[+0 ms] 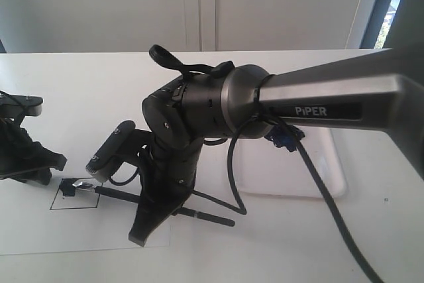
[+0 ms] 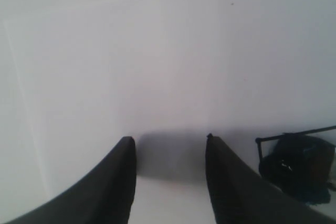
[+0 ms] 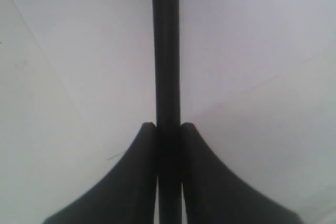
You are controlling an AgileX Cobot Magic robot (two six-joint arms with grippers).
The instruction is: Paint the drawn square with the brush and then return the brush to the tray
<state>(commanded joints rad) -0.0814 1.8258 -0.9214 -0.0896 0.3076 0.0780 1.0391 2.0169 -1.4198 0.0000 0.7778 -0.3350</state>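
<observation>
Black and spread wide, the left fingers [image 2: 169, 138] hang over plain white surface with nothing between them. In the exterior view that arm sits at the left edge, just beside the paper sheet [image 1: 40, 230] and taking no part in the work.

Next along is the drawn square [image 1: 76, 201], a thin black outline on the sheet. Its inside is nearly all white, with only a small dark mark at its upper left where the bristles touch down. I judge the painting barely begun.

The brush [image 1: 119, 194] lies low and almost flat to the paper. Its long axis runs from the bristles inside the square, past the silver ferrule, down and rightward to the handle's end, which reaches past the sheet's edge. The tip points left, toward the idle arm's side.

The right fingers [image 3: 168, 125] are closed tight on the black handle, roughly midway along it, so the bristles sit to their left and the tail to their right. Strokes must therefore sweep the tip across the square from that grip.

Farthest right, behind the right arm, the tray [image 1: 324, 164] rests on the tabletop [image 1: 298, 243], well apart from the brush. The holding arm is the nearer one for the return.
</observation>
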